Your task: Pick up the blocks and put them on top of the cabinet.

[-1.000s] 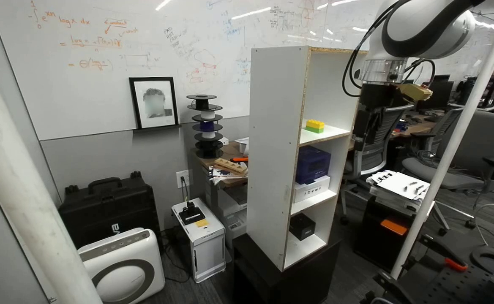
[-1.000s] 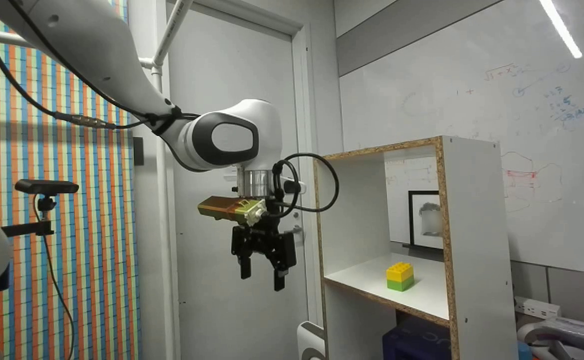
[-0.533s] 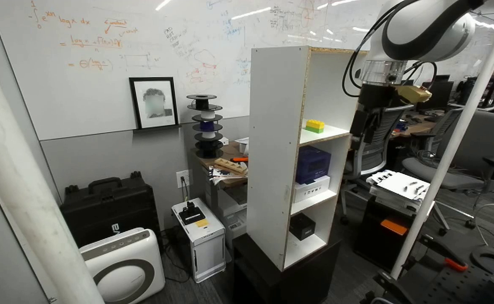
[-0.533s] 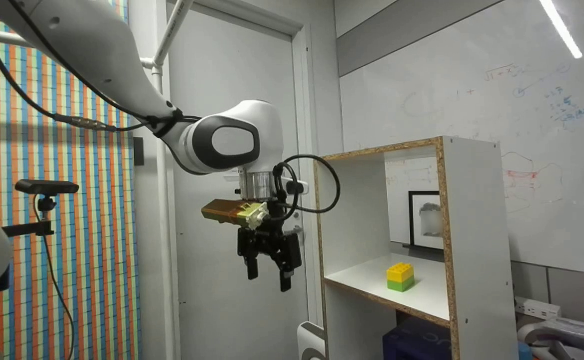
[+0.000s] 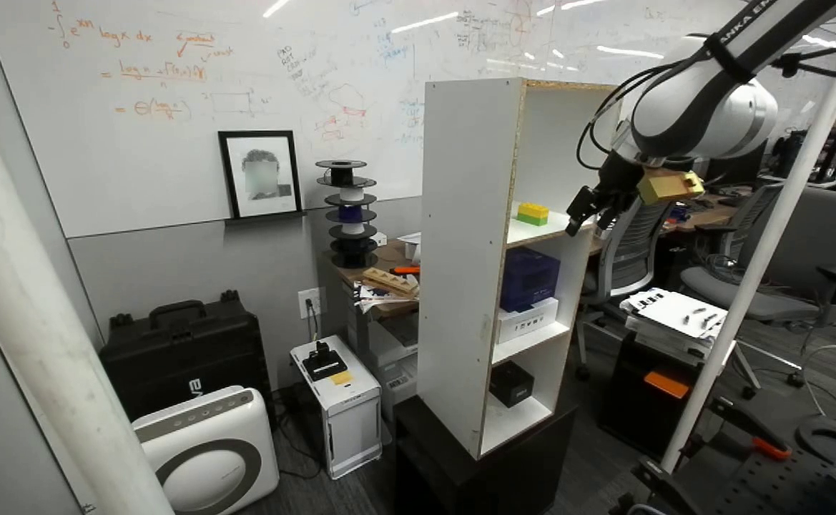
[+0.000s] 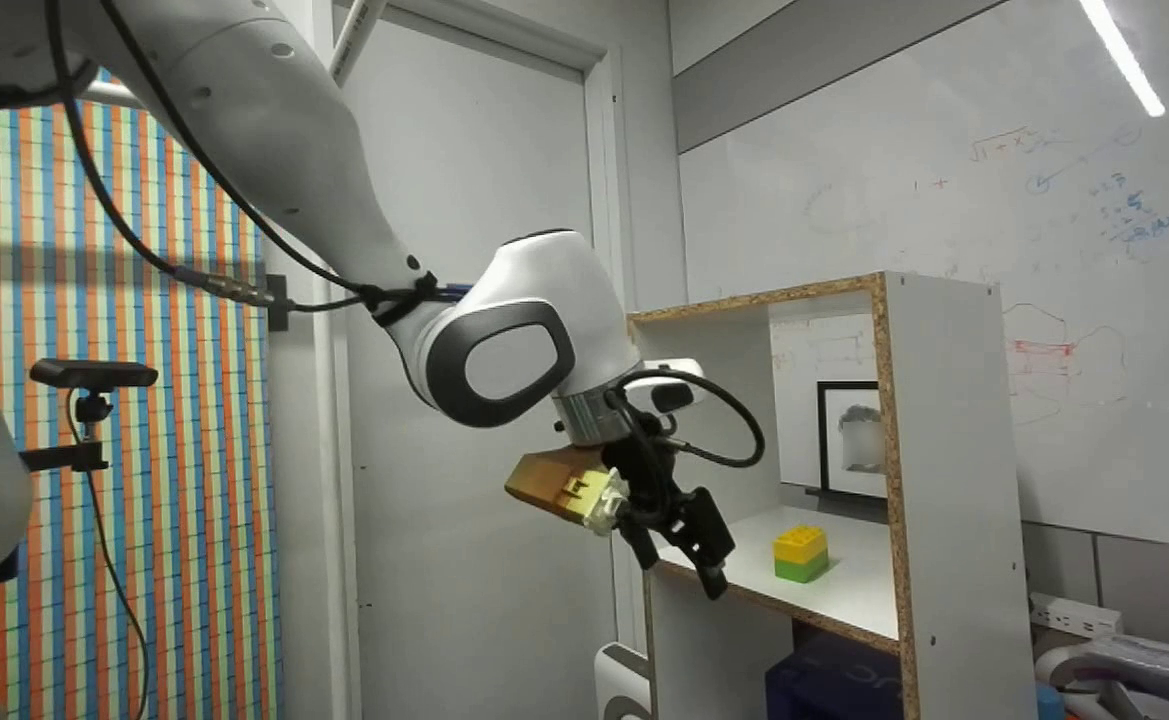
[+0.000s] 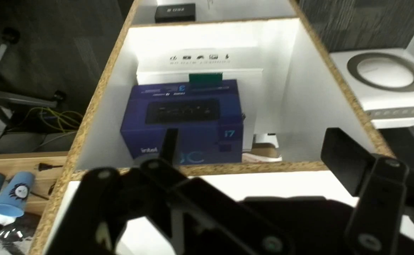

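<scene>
1 cabinet [image 5: 469, 250] w/ 3 compts [image 5: 557, 154]. Top compt of cabinet: 2 blocks [image 6: 800, 547], i.e. 1 yellow + 1 green. Mid compt: 1 blue-purple box [image 5: 530, 279] + 1 white box [image 5: 528, 320]. Btm compt: 1 black box [image 5: 511, 384]. In front of cabinet: 1 gripper [image 6: 681, 574] w/ 2 fingers [image 7: 346, 159]. L of cabinet in an exterior view: 1 framed pic [image 5: 260, 174], 1 black case [image 5: 174, 350]. L of cabinet, wrist view: 2 blue cups [image 7: 13, 198].

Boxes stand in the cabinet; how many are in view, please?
3: the blue-purple box on the white box in the middle compartment of the cabinet; the black box in the bottom compartment. Others may be hidden.
</scene>
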Robot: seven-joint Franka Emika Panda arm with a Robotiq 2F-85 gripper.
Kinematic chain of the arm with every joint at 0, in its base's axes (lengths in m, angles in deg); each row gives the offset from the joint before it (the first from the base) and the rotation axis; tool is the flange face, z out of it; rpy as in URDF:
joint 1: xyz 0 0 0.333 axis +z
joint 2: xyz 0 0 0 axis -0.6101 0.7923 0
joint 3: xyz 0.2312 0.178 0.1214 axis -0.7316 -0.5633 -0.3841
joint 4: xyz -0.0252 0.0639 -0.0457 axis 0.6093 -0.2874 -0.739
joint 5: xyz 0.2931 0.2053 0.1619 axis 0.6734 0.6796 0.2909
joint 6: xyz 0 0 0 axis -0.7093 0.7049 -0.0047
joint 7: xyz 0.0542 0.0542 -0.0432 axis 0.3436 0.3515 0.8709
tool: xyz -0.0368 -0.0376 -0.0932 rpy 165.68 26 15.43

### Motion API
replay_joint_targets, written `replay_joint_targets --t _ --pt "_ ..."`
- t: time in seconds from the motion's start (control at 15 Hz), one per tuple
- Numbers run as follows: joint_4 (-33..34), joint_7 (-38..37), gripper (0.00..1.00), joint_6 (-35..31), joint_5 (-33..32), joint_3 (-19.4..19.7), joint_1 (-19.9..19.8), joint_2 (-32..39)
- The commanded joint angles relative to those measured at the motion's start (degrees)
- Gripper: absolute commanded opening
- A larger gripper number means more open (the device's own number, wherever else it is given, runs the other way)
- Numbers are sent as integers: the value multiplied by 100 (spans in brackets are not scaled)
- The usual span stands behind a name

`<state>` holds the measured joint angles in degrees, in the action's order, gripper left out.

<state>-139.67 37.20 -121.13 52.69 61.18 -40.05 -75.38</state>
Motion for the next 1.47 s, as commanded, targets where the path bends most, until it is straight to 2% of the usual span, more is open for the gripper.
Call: replay_joint_targets --t 0.0,0.27,0.67,0.73,0.8,0.87,1.13,1.27,1.33,1.4 --pt "651 -1 100 -824 471 132 35 866" --pt "1340 -9 100 -1240 947 -23 30 1575" --pt "2206 78 100 -1634 1454 -579 -181 2343" --pt "2324 97 75 -1672 1538 -707 -261 2450" --pt "2421 142 73 -1697 1530 -782 -319 2543" --pt "2490 140 66 -1723 1493 -819 -368 2627" --pt "2547 95 33 -1502 1389 -843 -574 2642" --pt "2252 32 18 -1221 1303 -631 -524 2328" --pt "2003 97 12 -1172 1312 -660 -585 2075" --pt "1792 131 16 -1031 1308 -630 -597 1851"
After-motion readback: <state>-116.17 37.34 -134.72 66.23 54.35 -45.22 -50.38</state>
